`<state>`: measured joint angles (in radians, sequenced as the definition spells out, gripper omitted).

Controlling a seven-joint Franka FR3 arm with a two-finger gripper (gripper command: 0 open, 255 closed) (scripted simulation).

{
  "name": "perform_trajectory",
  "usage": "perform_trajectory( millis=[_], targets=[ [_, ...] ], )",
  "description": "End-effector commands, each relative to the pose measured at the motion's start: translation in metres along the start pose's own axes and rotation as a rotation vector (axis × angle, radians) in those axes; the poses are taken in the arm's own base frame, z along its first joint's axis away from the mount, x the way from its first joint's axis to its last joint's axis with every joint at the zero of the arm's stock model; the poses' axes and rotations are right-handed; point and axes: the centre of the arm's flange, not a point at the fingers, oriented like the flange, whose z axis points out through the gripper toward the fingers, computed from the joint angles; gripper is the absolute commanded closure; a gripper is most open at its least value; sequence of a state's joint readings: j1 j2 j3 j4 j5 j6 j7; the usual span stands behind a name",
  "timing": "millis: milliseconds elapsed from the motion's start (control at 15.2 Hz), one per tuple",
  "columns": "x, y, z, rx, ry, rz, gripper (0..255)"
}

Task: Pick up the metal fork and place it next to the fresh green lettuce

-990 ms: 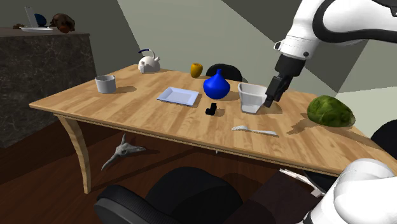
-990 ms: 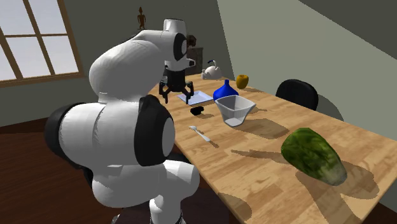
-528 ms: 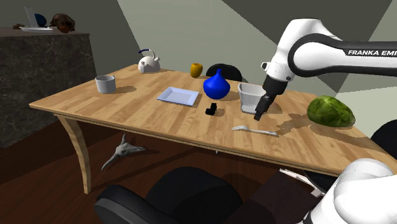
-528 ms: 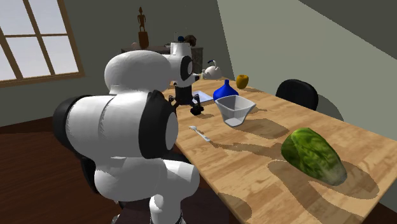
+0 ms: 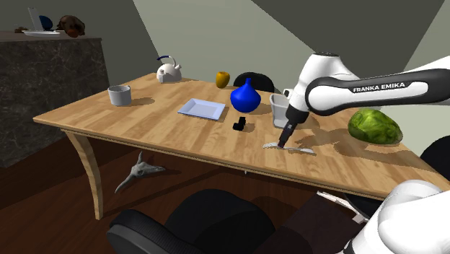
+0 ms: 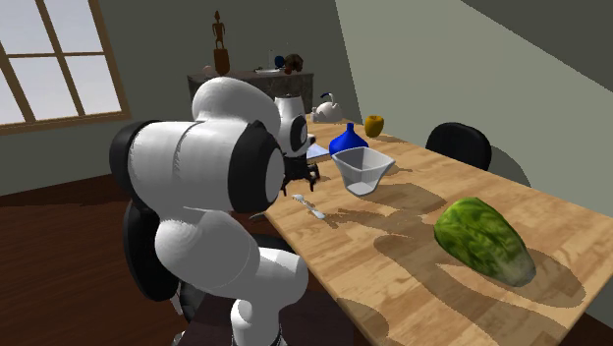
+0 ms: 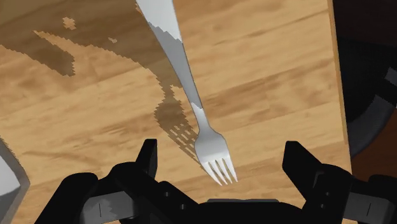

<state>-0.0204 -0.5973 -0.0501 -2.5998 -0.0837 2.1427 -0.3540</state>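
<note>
The gripper (image 7: 221,153) hangs low over the table (image 5: 144,123), its fingers spread apart and holding nothing. The fork (image 7: 189,89) lies flat just under it: tines between the two fingers, handle running away from the hand (almost square to the closing line). The lettuce (image 5: 374,126) sits well apart, toward the shoulder view's right

Wooden table (image 5: 144,119); window (image 6: 59,61); dark wood floor (image 6: 54,280).
</note>
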Motion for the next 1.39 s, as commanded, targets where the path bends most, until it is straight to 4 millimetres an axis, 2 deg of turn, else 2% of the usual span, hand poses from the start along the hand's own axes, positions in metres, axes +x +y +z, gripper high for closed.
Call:
perform_trajectory(
  millis=[0,396,858,924,1320],
  targets=[
    [0.0,0.002,0.014,-0.004,0.003,-0.007,0],
    [0.0,0.003,0.043,-0.004,0.003,-0.007,0],
    [0.0,0.003,0.043,-0.004,0.003,-0.007,0],
    [0.0,0.003,0.043,-0.004,0.003,-0.007,255],
    [0.0,0.002,0.043,-0.004,0.003,-0.007,255]
  ],
)
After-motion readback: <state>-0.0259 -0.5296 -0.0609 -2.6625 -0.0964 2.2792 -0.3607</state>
